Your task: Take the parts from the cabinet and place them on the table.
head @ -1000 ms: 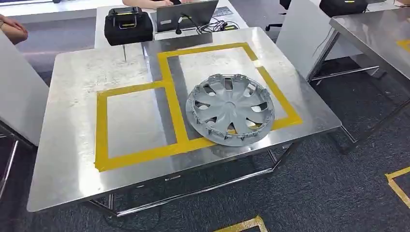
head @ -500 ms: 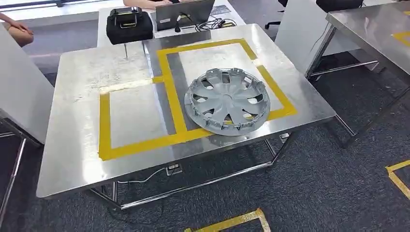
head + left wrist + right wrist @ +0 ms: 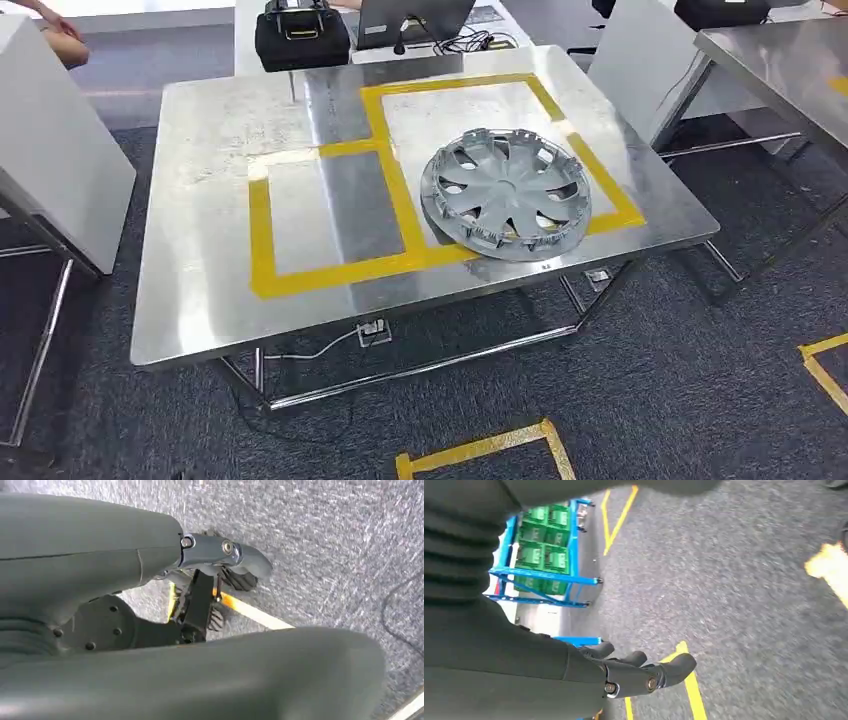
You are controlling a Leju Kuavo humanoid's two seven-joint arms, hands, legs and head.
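On the steel table [image 3: 190, 300] we see yellow tape [image 3: 262, 240] marking two joined rectangles, a smaller one on the left and a larger one on the right. The part, a silver-grey wheel cover [image 3: 508, 193], lies flat in the near right corner of the larger rectangle, its rim overlapping the tape on the near side and reaching close to the table's front edge. It is round, with curved spokes fanning out from a plain centre, dark openings between them and small clips around its rim. Behind the table stand a black bag [image 3: 301, 35] and, right of it, a laptop [image 3: 412, 18]; a second steel table [image 3: 770, 60] stands at the far right. Compared with the earlier head pictures, the whole scene has slid rightward and the table sits further off, so our camera has moved; the cover keeps its place in the taped corner. Our left hand [image 3: 220, 565] hangs over grey carpet [image 3: 325, 545] with nothing in it, its fingers loosely extended. Our right hand [image 3: 644, 672] also hangs above carpet, empty with its fingers loosely extended, near a blue rack [image 3: 549, 575] of green bins [image 3: 541, 540].
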